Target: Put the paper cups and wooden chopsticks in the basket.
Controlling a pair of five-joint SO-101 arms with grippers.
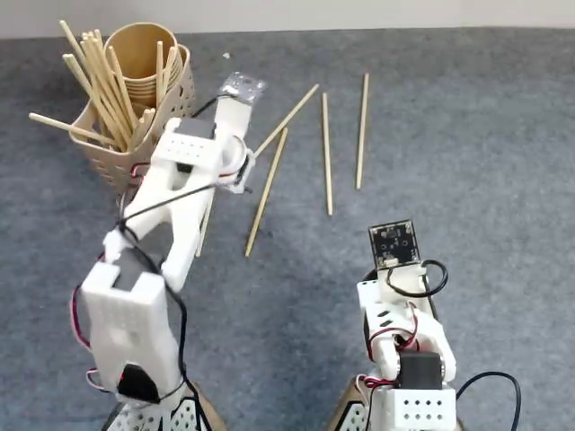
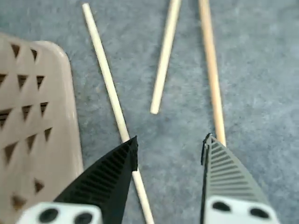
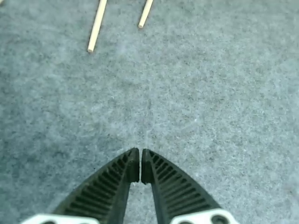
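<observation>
**Left gripper open over loose sticks by the basket; right gripper parked shut**

Our left gripper [image 2: 169, 142] is spread wide with nothing in it, tips pointing down at the grey carpeted table [image 2: 261, 70]. The black jaw tip sits over a pale round wooden chopstick [image 2: 107, 79] that lies just beside the beige perforated plastic basket [image 2: 37, 116]. The other tip sits at the end of a second chopstick [image 2: 210, 70]. A third chopstick [image 2: 163, 60] lies between those two, ahead of the tips. We read the wide opening as a setup to straddle one stick, but we can't tell which.

Our right gripper [image 3: 140, 163] is closed on nothing over bare carpet, well apart from the basket. We judge it's kept out of the left arm's way.

The basket holds a stack of brown paper cups [image 1: 139, 54] and a leaning bundle of chopsticks [image 1: 99, 81]. At least four loose chopsticks [image 1: 326, 153] lie flat to its right. Cups look done; sticks remain.
</observation>
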